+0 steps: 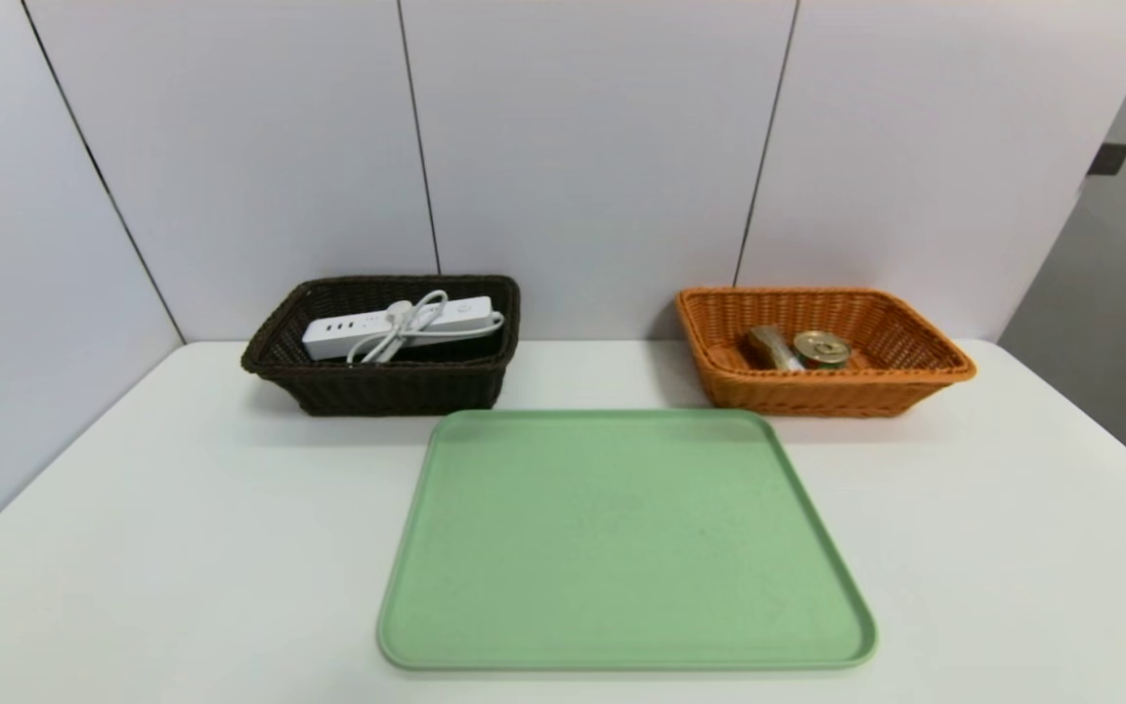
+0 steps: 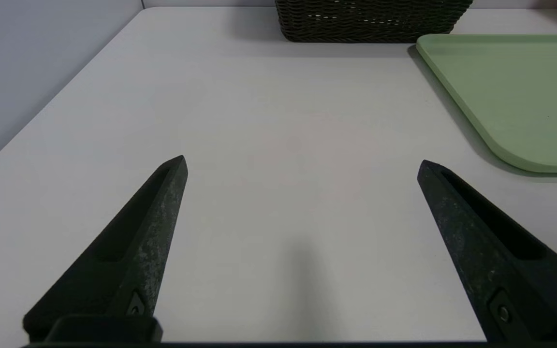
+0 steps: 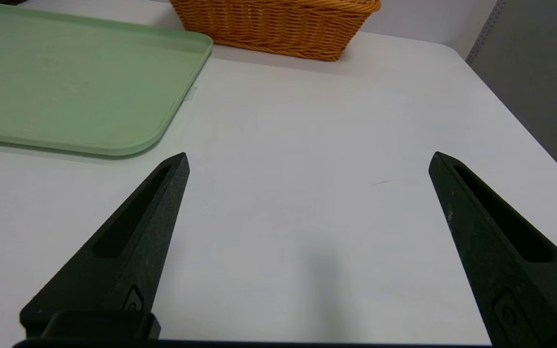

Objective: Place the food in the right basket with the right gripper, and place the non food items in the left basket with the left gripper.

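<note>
Green tray [image 1: 622,548] bare, strip [image 1: 402,328] and can [image 1: 822,349] basketed: sorting looks done; left gripper [image 2: 302,164] and right gripper [image 3: 307,162] gape wide, empty, nothing left to fetch

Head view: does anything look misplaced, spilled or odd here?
Nothing stands out. The power strip lies in the dark basket, the can and a wrapped item in the orange basket, and the green tray holds nothing.

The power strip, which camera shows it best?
The head view: the white power strip lies in plain sight inside the dark basket, cord looped over it. The left wrist view shows only that basket's outer wall; the right wrist view shows neither.
</note>
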Motion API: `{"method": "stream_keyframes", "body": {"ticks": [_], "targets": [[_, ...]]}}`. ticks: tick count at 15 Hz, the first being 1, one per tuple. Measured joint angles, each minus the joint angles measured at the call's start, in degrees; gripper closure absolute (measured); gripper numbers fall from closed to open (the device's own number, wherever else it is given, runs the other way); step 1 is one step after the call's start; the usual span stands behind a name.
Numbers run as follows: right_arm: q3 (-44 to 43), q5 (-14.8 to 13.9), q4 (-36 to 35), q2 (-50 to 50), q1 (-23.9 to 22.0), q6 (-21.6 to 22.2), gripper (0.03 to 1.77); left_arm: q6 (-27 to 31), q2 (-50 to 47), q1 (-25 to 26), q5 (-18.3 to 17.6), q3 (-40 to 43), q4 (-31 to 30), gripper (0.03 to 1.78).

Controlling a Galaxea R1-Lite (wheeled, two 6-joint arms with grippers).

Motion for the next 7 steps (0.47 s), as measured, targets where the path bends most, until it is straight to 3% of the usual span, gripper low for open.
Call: {"method": "stream_keyframes", "body": {"ticks": [7], "targets": [[0.0,-0.2,-0.02,0.0,-0.02,0.38,0.09,0.0,0.0,0.02,-0.02,0.0,0.0,0.12]]}}
